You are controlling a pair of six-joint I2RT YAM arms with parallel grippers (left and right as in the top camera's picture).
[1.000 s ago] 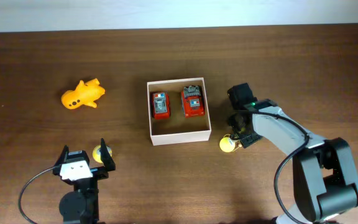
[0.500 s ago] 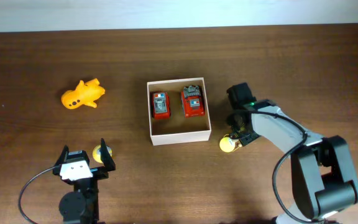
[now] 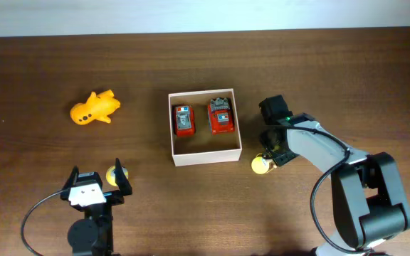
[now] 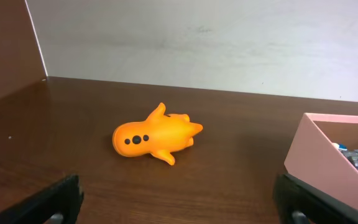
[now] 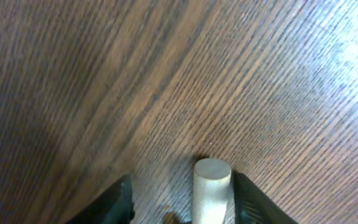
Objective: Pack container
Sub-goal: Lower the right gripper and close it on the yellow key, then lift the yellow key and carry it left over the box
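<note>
- Packing is partly done, as we judge it: two red toys (image 3: 184, 120) lie side by side inside the box (image 3: 206, 156), each with its long side running from the near wall to the far one.
- Box position: it sits around the middle of the bench (image 3: 41, 64), between the two arms, with bare brown floor showing in front of the toys.
- What we think is left: the orange toy (image 3: 95, 108) lies on the bench well to the left of the box, untouched.
- The left fingers (image 4: 58, 199) are spread wide with nothing between them. They face the orange toy from some way off.
- The right fingers (image 5: 120, 202) point down at the bench just right of the box and stand on either side of a pale peg (image 5: 211, 183). Bare wood shows between one finger and the peg, so we read them as released, not clamped.
- Count: one box, two red toys, one orange toy.
- We also count two small yellow round things (image 3: 260, 165) from above, one by each arm. We cannot tell whether these are toys or parts of the arms.
</note>
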